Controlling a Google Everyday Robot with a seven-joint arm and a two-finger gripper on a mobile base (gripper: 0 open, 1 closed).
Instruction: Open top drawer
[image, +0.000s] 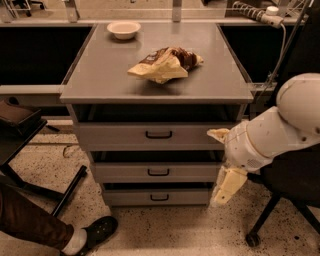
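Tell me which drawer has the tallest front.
The top drawer, uppermost; the middle drawer and bottom drawer are shorter and narrower. The tool is open beside their right ends.

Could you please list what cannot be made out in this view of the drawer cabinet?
1. Camera view: top drawer contents, hidden behind its front.
2. Camera view: cabinet right side, blocked by the open gripper and arm.
3. Camera view: bag label, too small.
4. Camera view: person's leg, cut by the left edge.
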